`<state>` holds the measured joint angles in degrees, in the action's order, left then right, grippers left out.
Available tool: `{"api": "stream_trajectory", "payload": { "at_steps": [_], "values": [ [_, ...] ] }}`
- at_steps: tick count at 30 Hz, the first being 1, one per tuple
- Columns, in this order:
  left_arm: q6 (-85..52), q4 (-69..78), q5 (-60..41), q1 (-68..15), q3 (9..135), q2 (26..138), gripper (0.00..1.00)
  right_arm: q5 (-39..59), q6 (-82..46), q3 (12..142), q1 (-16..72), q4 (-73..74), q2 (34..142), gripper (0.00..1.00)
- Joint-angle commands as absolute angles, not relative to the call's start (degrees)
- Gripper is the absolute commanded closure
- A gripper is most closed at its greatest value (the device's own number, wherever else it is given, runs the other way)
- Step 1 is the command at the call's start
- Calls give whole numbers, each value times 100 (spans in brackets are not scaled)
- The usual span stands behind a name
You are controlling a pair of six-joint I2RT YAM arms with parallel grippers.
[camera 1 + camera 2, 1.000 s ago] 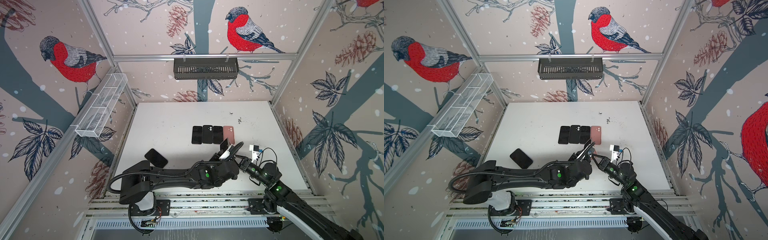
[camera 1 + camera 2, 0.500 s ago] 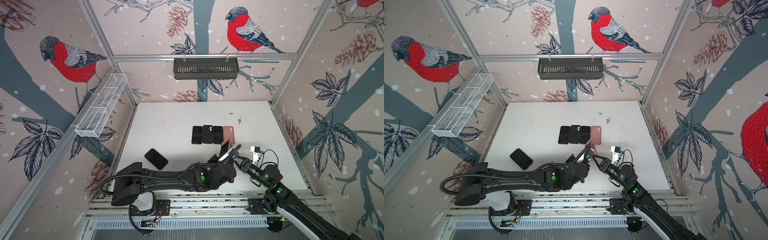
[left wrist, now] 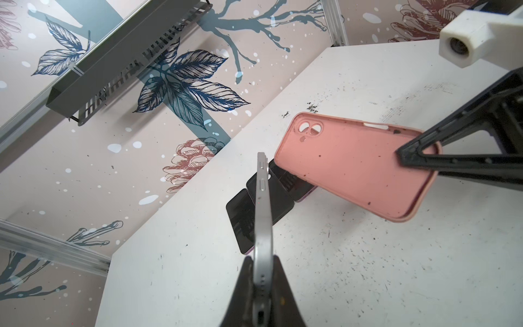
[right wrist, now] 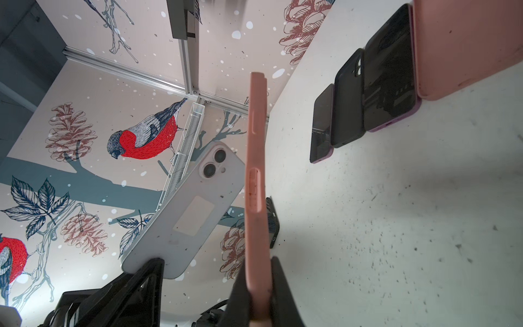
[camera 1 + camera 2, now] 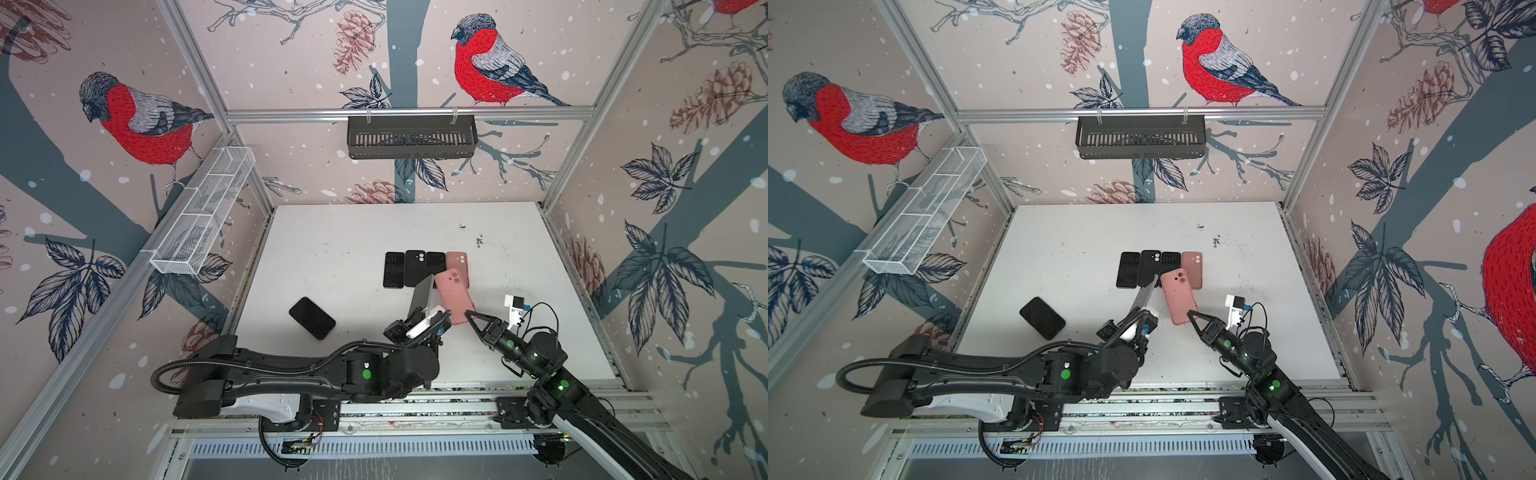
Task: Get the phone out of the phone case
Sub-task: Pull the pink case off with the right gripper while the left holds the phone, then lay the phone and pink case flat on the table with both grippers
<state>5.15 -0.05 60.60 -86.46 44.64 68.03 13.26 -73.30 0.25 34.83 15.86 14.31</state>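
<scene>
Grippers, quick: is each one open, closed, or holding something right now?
Left gripper: closed, holding the silver phone by its end.
Right gripper: closed, holding the empty pink phone case by its end.

The phone (image 4: 184, 209) is pale silver-grey; the phone case (image 3: 353, 170) is salmon pink with dark specks. The table (image 5: 332, 249) is white, flecked black; the walls (image 5: 291, 70) carry red-breasted birds (image 5: 486, 62) and blue-grey branches (image 5: 401, 54) on beige.
</scene>
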Motion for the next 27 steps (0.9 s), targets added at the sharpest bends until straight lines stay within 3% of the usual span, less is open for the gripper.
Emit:
{"api": "stream_trajectory", "payload": {
  "at_steps": [1, 6, 12, 20, 27],
  "values": [
    [928, 464, 6285, -8684, 4180, 6370, 99, 1259, -7388, -463, 3489, 1658, 1412, 100],
    [680, -397, 6623, -8684, 3956, 6375, 99, 1268, -7546, -566, 3562, 1746, 1445, 100],
    [382, -1009, 7002, -8682, 3808, 7290, 100, 980, -7637, -598, 3915, 1991, 1715, 100],
    [699, -849, 6438, -8411, 3729, 8356, 100, 511, -7758, -325, 4488, 2432, 3151, 100],
    [962, -486, 6003, -8264, 3572, 8850, 100, -193, -8087, -259, 4946, 2659, 3796, 100]
  ]
}}
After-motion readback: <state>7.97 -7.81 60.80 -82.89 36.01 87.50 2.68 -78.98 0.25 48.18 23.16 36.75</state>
